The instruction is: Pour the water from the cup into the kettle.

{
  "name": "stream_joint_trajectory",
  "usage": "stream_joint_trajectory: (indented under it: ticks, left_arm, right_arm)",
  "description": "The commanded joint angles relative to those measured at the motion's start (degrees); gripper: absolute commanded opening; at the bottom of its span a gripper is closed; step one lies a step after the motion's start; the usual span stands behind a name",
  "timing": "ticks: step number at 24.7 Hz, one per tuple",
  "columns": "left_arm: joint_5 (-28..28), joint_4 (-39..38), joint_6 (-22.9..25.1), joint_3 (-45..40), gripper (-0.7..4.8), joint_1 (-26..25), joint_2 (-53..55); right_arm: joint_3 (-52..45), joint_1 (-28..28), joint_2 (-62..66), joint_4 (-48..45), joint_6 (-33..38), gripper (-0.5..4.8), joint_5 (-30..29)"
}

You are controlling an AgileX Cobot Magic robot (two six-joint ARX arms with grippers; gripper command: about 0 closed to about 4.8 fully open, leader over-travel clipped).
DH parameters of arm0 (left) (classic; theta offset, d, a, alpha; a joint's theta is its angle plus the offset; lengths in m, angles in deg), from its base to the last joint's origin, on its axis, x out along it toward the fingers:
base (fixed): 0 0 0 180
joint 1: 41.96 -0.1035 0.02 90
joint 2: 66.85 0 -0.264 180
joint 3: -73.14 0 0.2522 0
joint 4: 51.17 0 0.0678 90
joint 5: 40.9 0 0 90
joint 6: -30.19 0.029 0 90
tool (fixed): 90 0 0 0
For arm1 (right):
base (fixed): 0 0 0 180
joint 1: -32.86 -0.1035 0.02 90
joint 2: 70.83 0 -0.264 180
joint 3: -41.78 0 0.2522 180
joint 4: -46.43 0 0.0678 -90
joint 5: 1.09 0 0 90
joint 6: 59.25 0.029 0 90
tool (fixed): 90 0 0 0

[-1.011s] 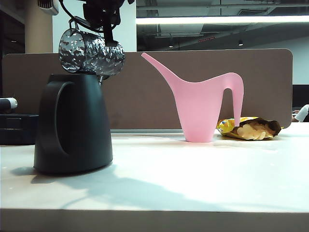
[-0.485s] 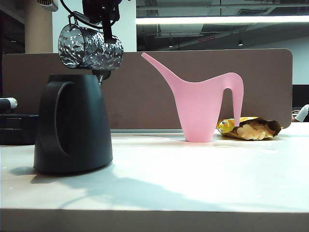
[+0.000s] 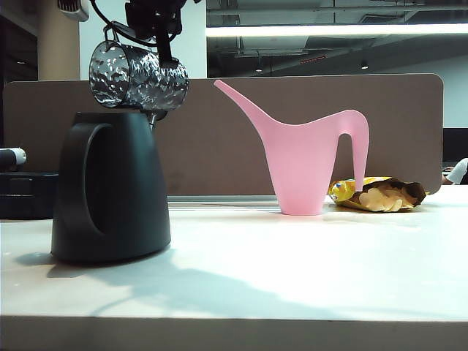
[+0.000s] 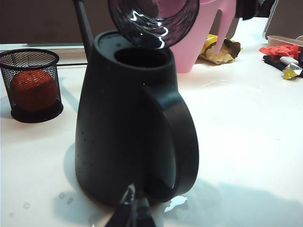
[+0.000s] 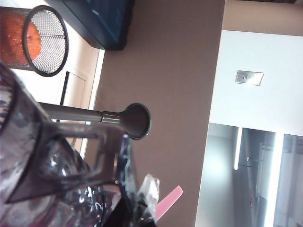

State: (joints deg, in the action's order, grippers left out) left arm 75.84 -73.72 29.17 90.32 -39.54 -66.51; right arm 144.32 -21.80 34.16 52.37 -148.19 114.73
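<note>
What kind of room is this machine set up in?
Probably an open-plan office or lab. A brown desk divider backs the white table, strip lights run along an exposed ceiling, and a mesh desk cup and an open snack bag sit around.

- A pale table (image 3: 307, 270) carries everything; its front edge runs across the exterior view.
- The kettle (image 3: 110, 190) stands upright near the left end, toward the front, loop handle facing the front-left.
- A few water drops (image 4: 64, 196) lie on the table at the kettle's base.
- A pink can (image 3: 307, 157) stands upright near the back edge, spout pointing toward the kettle, well apart from it.
- An open snack bag (image 3: 376, 194) lies just beside the can, toward the right end.
- A black mesh basket (image 4: 32, 85) holding something orange stands on the table behind the kettle.
- Small red and dark items (image 4: 283, 54) lie beyond the bag; what they are cannot be told.
</note>
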Motion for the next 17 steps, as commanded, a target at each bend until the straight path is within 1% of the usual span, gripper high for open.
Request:
stream_joint_trajectory:
  ticks: [1,12,17]
  left_arm:
    - [-0.1,0.7,0.1,0.2,-0.05,0.0,0.0]
    - [-0.1,0.7,0.2,0.2,-0.05,0.0,0.0]
    - [0.1,0.5,0.2,0.2,-0.05,0.0,0.0]
  right_arm:
    - [0.3,-0.1,-0.3,-1.0,0.2,-0.08,0.0]
    - [0.3,-0.1,-0.3,-0.8,0.7,-0.08,0.0]
    - [0.3,-0.1,-0.3,1.5,0.9,-0.08,0.0]
